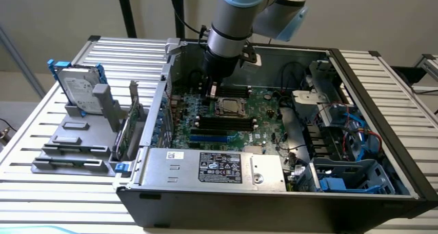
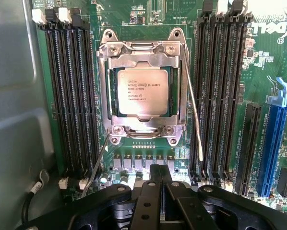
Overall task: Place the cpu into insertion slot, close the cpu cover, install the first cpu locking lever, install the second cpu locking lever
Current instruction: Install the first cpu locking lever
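Wrist view: the cpu point(image 2: 142, 91) sits seated beneath the lowered cpu cover point(image 2: 141, 53); both locking levers point(image 2: 194, 115) look unlatched. The hand point(image 2: 159, 191) hovers near, clenched and empty.

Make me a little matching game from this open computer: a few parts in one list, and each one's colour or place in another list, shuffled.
Parts:
1. cpu
2. cpu cover
3. hard drive
4. long expansion slot

Descriptions:
A. bright blue
B. standing upright outside the computer case
C. pale metal face with printed text
D. grey metal frame lying flat around the chip

Pairs: 1-C, 2-D, 3-B, 4-A.
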